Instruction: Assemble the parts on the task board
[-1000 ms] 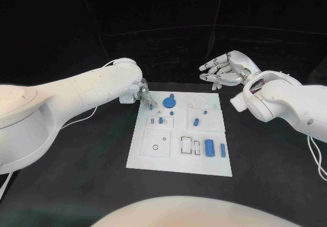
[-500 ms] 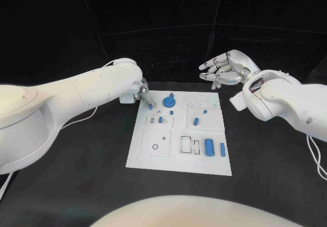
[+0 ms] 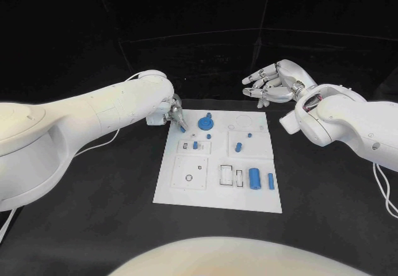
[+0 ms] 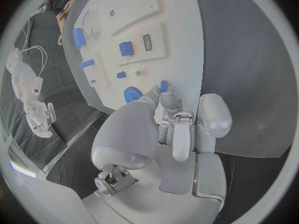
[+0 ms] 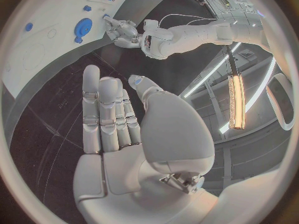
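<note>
The white task board lies in the middle of the black table. My left hand hovers at its far left corner and pinches a small blue peg between thumb and a fingertip; the left wrist view shows this peg just over the board. A round blue gear sits close beside it. My right hand hangs in the air beyond the board's far right corner, fingers spread and holding nothing, and the right wrist view shows its palm bare.
Several blue parts lie on the board: short pegs in its middle and a thick cylinder beside a thin bar near its right edge. A cable trails under my left arm.
</note>
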You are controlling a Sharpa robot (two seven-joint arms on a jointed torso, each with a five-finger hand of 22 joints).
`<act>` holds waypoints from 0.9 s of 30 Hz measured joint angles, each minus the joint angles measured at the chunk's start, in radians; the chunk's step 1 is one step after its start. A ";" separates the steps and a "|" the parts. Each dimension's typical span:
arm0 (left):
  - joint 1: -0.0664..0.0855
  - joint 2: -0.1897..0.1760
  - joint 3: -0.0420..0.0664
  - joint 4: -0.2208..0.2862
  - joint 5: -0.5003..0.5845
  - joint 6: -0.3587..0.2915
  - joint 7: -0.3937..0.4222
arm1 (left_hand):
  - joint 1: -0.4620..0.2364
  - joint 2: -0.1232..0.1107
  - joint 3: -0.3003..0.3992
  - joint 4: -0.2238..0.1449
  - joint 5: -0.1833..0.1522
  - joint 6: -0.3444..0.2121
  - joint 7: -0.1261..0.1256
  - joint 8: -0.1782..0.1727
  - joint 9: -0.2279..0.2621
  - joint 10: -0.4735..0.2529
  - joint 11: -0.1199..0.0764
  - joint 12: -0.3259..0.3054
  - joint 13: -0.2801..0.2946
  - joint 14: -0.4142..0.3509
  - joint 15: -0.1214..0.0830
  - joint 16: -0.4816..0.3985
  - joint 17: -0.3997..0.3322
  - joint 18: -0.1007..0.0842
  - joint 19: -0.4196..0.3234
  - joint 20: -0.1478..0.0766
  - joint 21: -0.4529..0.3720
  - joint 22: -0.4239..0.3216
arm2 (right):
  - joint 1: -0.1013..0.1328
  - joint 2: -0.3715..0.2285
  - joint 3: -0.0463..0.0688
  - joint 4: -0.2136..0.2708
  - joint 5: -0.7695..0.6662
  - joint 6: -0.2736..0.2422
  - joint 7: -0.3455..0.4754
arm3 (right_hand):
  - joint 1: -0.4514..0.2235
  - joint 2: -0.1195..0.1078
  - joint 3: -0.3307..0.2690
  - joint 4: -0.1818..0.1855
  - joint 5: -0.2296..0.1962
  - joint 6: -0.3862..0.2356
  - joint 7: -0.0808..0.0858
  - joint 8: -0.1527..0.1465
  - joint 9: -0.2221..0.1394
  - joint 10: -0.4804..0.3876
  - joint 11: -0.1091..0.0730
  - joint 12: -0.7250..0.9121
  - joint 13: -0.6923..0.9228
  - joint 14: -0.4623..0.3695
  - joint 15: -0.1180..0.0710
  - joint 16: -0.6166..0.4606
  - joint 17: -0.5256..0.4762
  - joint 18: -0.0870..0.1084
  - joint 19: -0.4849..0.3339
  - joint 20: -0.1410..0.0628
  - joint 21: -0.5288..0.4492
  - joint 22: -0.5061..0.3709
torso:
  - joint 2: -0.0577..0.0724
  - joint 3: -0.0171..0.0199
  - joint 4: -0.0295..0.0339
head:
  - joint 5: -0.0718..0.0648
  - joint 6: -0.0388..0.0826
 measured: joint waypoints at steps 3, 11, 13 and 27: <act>0.000 -0.004 0.000 0.007 0.001 -0.004 0.006 | 0.014 -0.002 0.029 0.029 0.001 -0.003 0.003 0.004 0.001 0.002 0.005 -0.009 -0.006 0.000 0.000 0.000 0.000 0.000 0.000 0.000 0.000 0.004 | 0.000 0.000 0.000 -0.001 0.000 0.000 0.000 | 0.000 0.000 0.000 0.000 0.000 0.000 0.000 0.000 0.000 0.000 0.000 0.000 0.000 0.000 0.000 0.000 0.000 0.000 0.000 0.000 0.000 0.000 | 0.000 0.0000 0.0000 | -0.001 -0.001; -0.001 -0.049 0.000 0.066 0.005 -0.032 0.014 | -0.081 -0.067 0.191 0.021 0.002 -0.004 0.004 0.044 0.029 0.015 0.003 -0.009 -0.009 0.000 0.000 0.000 0.000 0.000 0.000 0.000 0.004 0.007 | 0.000 -0.001 0.000 -0.001 0.000 0.000 0.000 | 0.000 0.000 0.005 0.001 0.000 0.000 0.000 0.000 0.000 0.000 0.000 0.000 -0.001 0.000 0.000 0.000 0.002 0.000 0.000 0.000 -0.004 0.000 | 0.000 0.0000 0.0000 | -0.002 -0.003; -0.001 -0.068 0.000 0.091 0.005 -0.045 0.014 | -0.097 -0.073 0.218 0.014 0.002 -0.004 0.004 0.048 0.030 0.015 0.003 -0.009 -0.009 0.000 0.000 0.000 0.000 0.000 0.000 0.000 0.004 0.007 | 0.000 -0.002 0.000 -0.002 0.000 0.000 0.000 | 0.000 0.000 0.005 0.001 0.000 0.000 0.000 0.000 0.000 0.000 0.000 0.000 -0.001 0.000 0.000 0.000 0.002 0.000 0.000 0.000 -0.004 0.000 | -0.001 0.0000 0.0006 | -0.003 -0.003; 0.003 -0.216 0.000 0.321 0.011 -0.152 0.010 | -0.140 -0.097 0.289 -0.003 0.001 -0.007 0.000 0.071 0.044 0.031 0.001 -0.009 -0.003 0.000 0.000 0.000 0.000 0.000 0.000 0.000 0.004 0.015 | 0.000 -0.002 0.000 -0.008 0.001 0.001 0.000 | 0.000 0.000 0.005 0.001 0.000 0.000 0.000 0.000 0.000 0.000 0.000 0.000 -0.001 0.000 0.000 0.000 0.001 0.000 0.000 0.000 -0.004 0.000 | -0.001 -0.0006 0.0019 | 0.004 -0.006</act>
